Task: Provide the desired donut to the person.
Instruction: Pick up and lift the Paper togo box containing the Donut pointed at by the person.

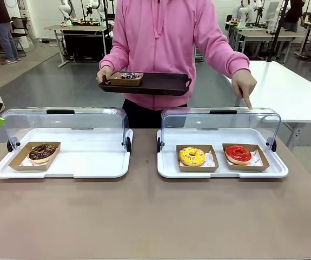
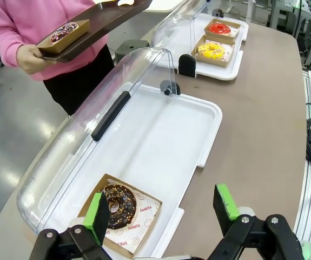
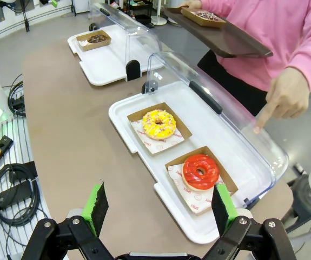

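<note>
On right tray, glossy red donut

Donuts: four, namely chocolate donut, yellow donut, red donut, sprinkled donut.
Paper boats: four, one under each donut.
Lidded cases: two, left case and right case.
Serving tray: one.
Person: one.
Bench: one.
</note>
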You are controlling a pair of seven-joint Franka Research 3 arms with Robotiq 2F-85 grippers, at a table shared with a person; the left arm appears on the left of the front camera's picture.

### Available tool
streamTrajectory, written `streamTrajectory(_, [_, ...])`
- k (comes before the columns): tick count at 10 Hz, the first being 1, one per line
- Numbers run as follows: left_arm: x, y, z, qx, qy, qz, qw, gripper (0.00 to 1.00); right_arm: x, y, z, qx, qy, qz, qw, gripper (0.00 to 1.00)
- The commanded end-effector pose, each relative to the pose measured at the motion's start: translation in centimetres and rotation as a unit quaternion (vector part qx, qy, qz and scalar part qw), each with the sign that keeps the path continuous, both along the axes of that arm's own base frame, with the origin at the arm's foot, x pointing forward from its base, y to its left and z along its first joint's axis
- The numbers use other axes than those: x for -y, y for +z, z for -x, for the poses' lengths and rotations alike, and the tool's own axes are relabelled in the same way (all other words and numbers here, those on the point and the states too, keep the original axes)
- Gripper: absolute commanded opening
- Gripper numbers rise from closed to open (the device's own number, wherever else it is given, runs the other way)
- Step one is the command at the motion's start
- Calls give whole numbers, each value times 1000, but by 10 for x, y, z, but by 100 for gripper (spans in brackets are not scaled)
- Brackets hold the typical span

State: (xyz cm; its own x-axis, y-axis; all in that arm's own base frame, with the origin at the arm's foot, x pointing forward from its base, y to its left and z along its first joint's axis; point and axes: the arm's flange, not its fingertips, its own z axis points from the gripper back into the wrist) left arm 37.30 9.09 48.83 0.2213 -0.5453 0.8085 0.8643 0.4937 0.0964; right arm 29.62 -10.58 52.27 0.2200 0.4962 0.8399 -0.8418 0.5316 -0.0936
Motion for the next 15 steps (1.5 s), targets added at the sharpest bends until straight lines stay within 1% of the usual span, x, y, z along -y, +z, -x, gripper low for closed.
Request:
streamTrajectory(1, [0, 0, 0, -1, 3, 3, 1000, 100, -1, -2, -3, 9, 7, -14, 1000, 100])
streamTrajectory(4, [0, 0, 0, -1, 3, 3, 1000, 100, -1, -2, -3, 9, 7, -14, 1000, 100])
streamTrajectory(5, [0, 0, 0, -1, 3, 3, 1000, 100, 0, 0, 0, 0, 0, 0, 1000, 100])
streamTrajectory(6, [0, 0, 0, -1, 3, 3, 1000, 100, -29, 13, -14, 0, 63, 46, 997, 100])
streamTrajectory(7, [0, 0, 0, -1, 3, 3, 1000, 100, -51, 11, -29, -38, 104, 119, 987, 100])
streamTrajectory(8, [0, 0, 0, -1, 3, 3, 1000, 100, -68, 2, -41, -57, 132, 196, 970, 100])
streamTrajectory(9, [0, 0, 0, -1, 3, 3, 1000, 100, -79, -10, -50, -67, 154, 257, 952, 100])
streamTrajectory(10, [0, 0, 0, -1, 3, 3, 1000, 100, -85, -25, -60, -71, 130, 317, 937, 100])
streamTrajectory(11, [0, 0, 0, -1, 3, 3, 1000, 100, -85, -40, -65, -83, 161, 350, 919, 100])
streamTrajectory(12, [0, 0, 0, -1, 3, 3, 1000, 100, -81, -52, -64, -82, 204, 368, 903, 100])
streamTrajectory(13, [0, 0, 0, -1, 3, 3, 1000, 100, -72, -63, -63, -70, 217, 364, 903, 100])
streamTrajectory(14, [0, 0, 0, -1, 3, 3, 1000, 100, -64, -76, -69, -44, 235, 333, 912, 100])
streamTrajectory(15, [0, 0, 0, -1, 3, 3, 1000, 100, -58, -95, -81, -17, 233, 341, 911, 100])
